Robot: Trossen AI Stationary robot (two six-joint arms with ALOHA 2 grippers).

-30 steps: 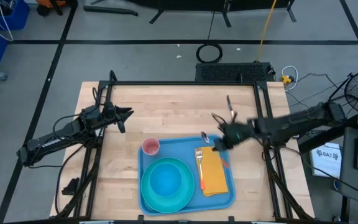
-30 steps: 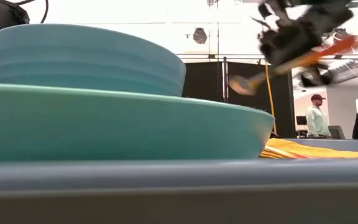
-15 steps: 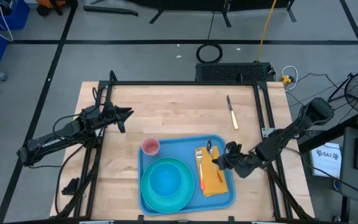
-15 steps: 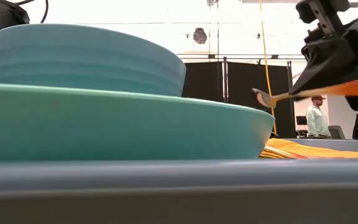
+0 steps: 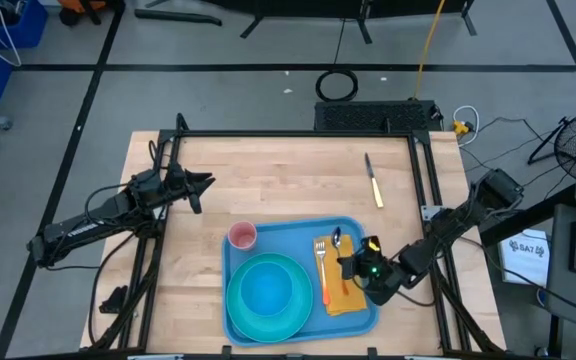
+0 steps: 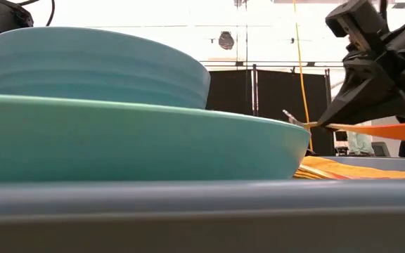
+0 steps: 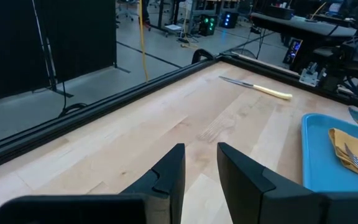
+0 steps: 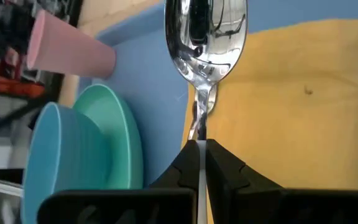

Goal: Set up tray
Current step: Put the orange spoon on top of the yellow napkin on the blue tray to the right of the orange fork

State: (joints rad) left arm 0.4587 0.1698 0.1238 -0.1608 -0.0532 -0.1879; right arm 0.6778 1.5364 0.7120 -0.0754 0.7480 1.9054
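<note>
2 arms share the work, but only the right gripper (image 5: pixel 356 268) is busy: its fingers are pinched tight on the orange handle of a shiny metal spoon (image 8: pixel 205 31), held low above the yellow-orange cloth napkin (image 5: pixel 349 292), probably to lay it right of the orange-handled fork (image 5: pixel 320 262). The large flat light-blue plastic tray (image 5: pixel 278 236) sits at the table's near middle and carries a round teal plate (image 5: pixel 286 265), a blue bowl (image 5: pixel 265 291) and a pink cup (image 5: pixel 242 236). The left gripper (image 7: pixel 199 163), slightly parted and empty, waits far left. A yellow-handled knife (image 5: pixel 373 182) lies outside the tray.
</note>
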